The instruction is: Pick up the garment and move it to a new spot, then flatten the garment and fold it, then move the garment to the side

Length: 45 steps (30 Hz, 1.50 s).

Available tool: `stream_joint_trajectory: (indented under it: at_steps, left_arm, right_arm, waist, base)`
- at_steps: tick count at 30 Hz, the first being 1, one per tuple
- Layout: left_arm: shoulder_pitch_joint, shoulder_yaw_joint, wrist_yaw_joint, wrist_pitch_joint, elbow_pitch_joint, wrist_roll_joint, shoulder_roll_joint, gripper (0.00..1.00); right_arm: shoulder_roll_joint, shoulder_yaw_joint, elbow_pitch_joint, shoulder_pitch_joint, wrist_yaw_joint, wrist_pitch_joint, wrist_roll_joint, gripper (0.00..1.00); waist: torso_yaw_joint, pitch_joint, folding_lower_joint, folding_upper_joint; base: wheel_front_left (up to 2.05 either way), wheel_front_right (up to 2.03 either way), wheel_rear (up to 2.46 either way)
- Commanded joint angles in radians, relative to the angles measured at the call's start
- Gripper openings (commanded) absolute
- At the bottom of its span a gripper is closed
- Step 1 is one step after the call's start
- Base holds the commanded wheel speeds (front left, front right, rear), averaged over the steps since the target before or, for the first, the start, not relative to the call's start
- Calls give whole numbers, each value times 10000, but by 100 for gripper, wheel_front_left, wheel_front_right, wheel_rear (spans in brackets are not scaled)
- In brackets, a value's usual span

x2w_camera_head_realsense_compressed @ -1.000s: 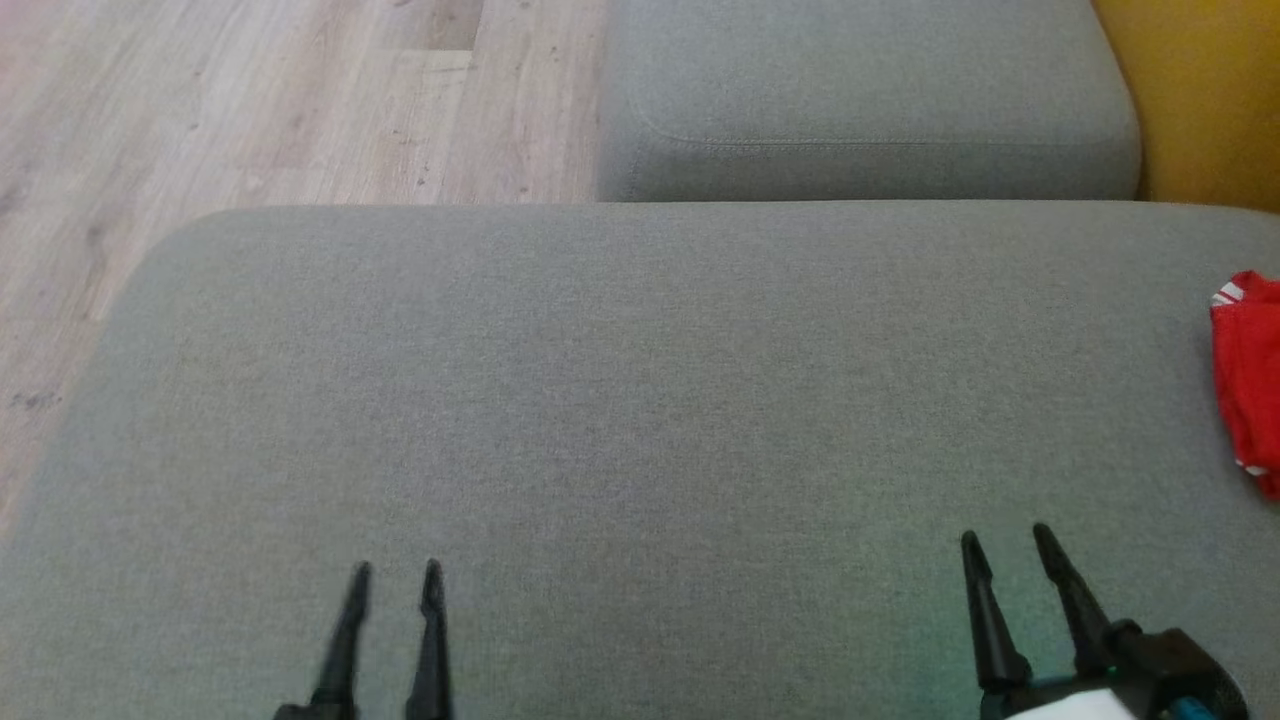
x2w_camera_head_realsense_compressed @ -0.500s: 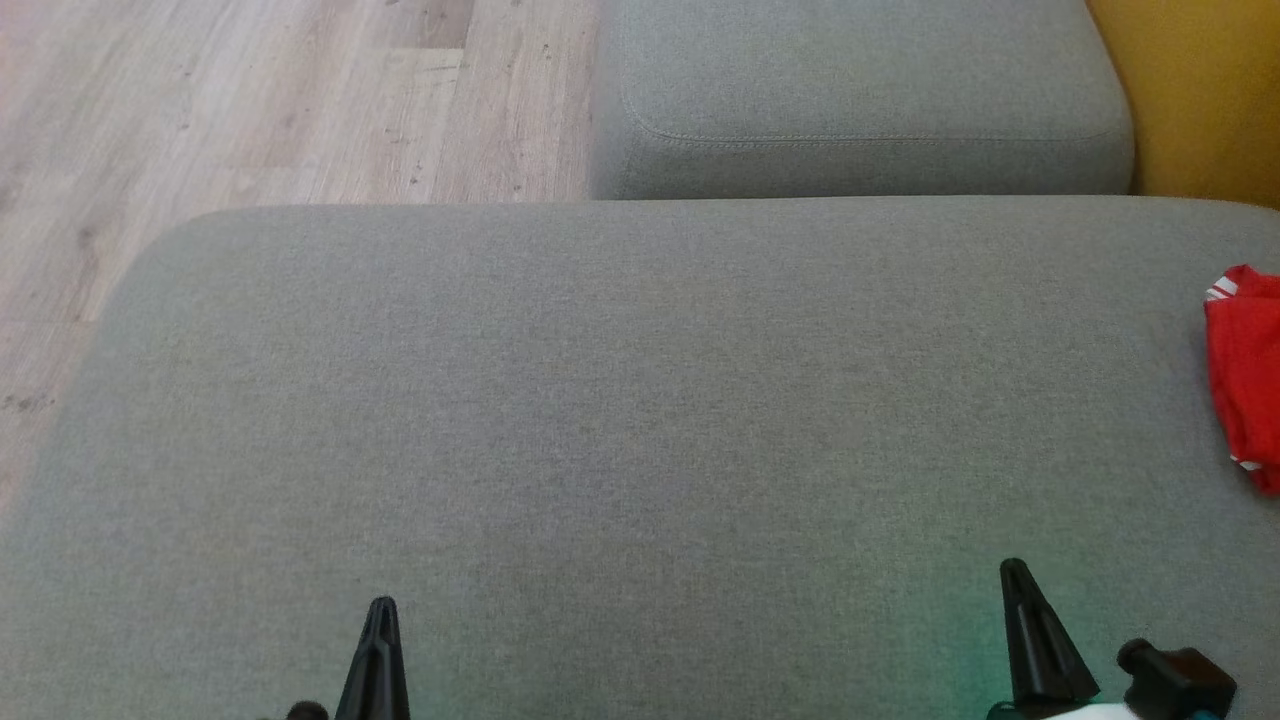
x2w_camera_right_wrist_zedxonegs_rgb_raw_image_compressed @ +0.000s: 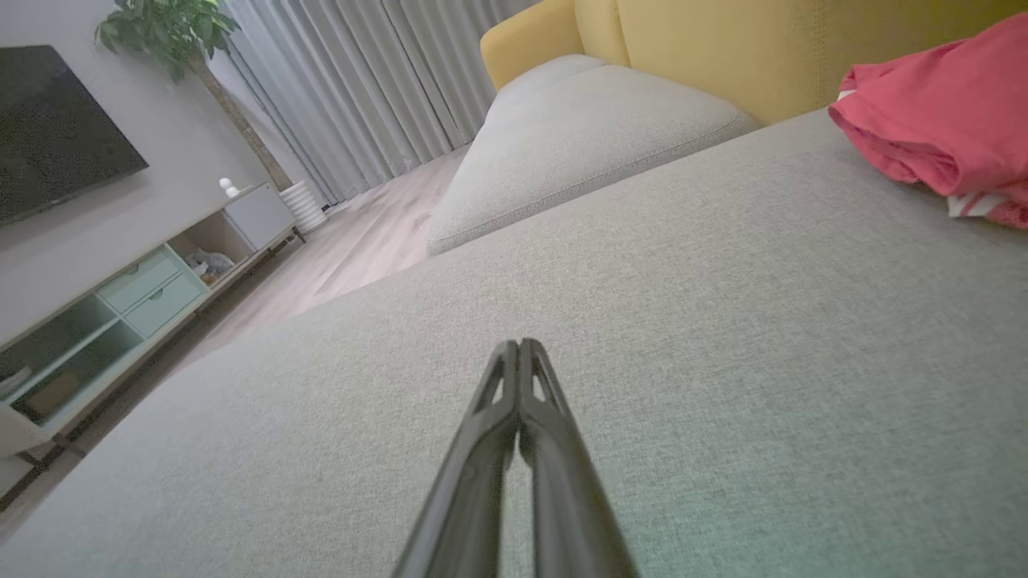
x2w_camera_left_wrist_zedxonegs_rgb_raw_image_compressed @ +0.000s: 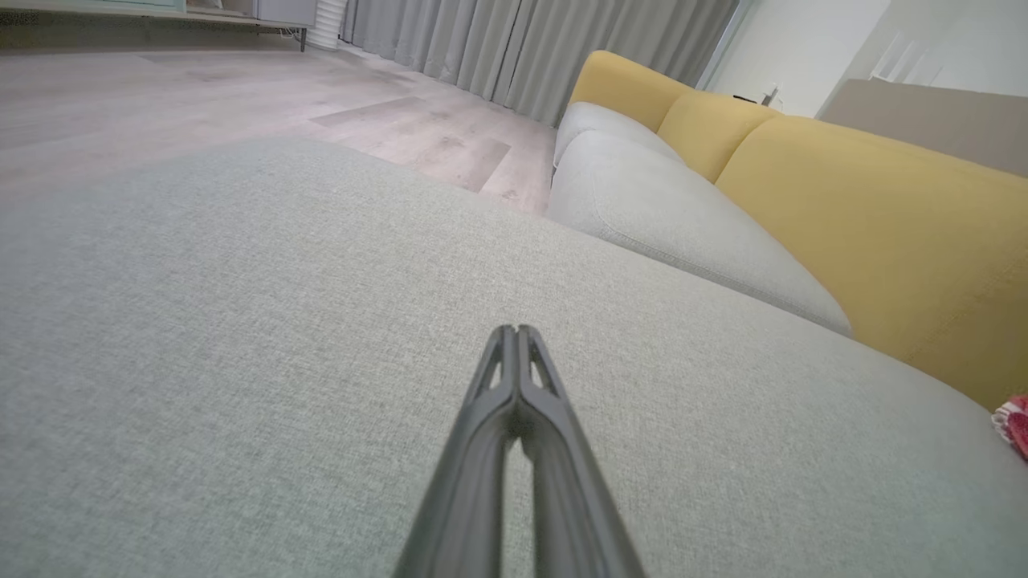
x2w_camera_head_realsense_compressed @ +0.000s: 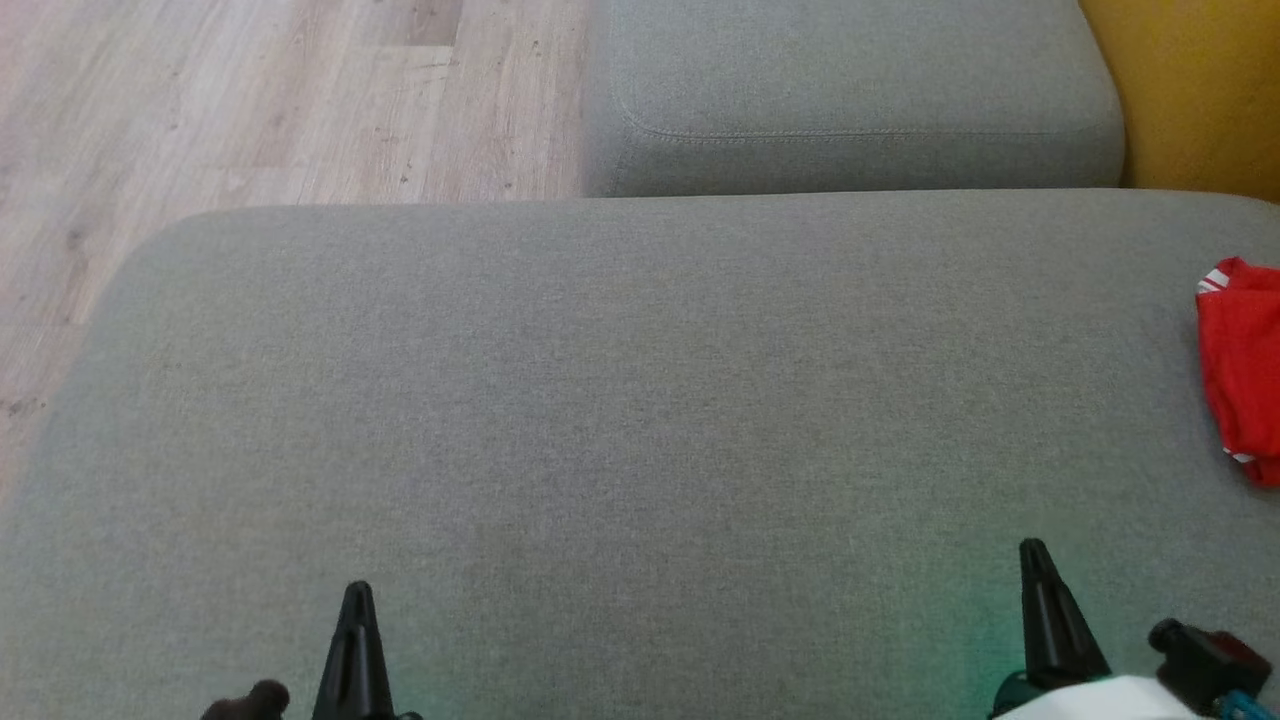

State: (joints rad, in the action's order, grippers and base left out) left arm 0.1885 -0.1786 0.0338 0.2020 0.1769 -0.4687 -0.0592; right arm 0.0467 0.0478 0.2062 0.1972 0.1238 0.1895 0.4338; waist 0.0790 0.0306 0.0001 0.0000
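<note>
Closest in, along the bottom of the head view, the big grey seat cushion (x2w_camera_head_realsense_compressed: pixel 640 400) ran wide and bare under both arms. There was open fabric all the way from there to its far edge. On the left the cushion curved round into a soft corner, and past that corner lay the pale wood floor (x2w_camera_head_realsense_compressed: pixel 250 100). Against the far edge sat a 2nd grey cushion (x2w_camera_head_realsense_compressed: pixel 850 90), smaller, backing only the right part of that edge. To its right the yellow backrest (x2w_camera_head_realsense_compressed: pixel 1200 90) closed the space off. Furthest out, the left wrist view showed grey curtains (x2w_camera_left_wrist_zedxonegs_rgb_raw_image_compressed: pixel 530 40) hanging beyond the floor. The right wrist view picked up a low cabinet (x2w_camera_right_wrist_zedxonegs_rgb_raw_image_compressed: pixel 120 297) along the wall under a dark screen (x2w_camera_right_wrist_zedxonegs_rgb_raw_image_compressed: pixel 48 120).

And the hands! The left gripper (x2w_camera_head_realsense_compressed: pixel 356 600) poked up at the lower left, its 2 fingers pressed together tip to tip with nothing between them. The right gripper (x2w_camera_head_realsense_compressed: pixel 1033 555) stood at the lower right, fingers likewise closed on each other and empty. Both sat low over the cushion; whether the tips touched the fabric could not be told. The garment (x2w_camera_head_realsense_compressed: pixel 1240 370), red with bits of white stripe, lay folded on the cushion's right side, cut by the head view's right border. It was ahead and to the right of the right gripper, well apart from it, and near the yellow backrest.
</note>
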Motion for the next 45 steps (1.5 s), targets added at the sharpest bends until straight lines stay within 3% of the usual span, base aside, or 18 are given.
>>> stream_joint_trajectory:
  at_steps: [1,45]
  left_arm:
    - [-430,193,-76,-60,-255,-258,-126,0]
    - [-1549,1128,-785,-1215,140,-5534,-244,0]
  right_arm:
    - [165,-41,-279,-472,17,-38,295,0]
    - [284,-505,4,-1614,40,-1189,5669,0]
  waist:
    - [-8,-3,0,0]
    - [-360,-155,0,0]
  base:
    - [0,0,0]
    - [0,0,0]
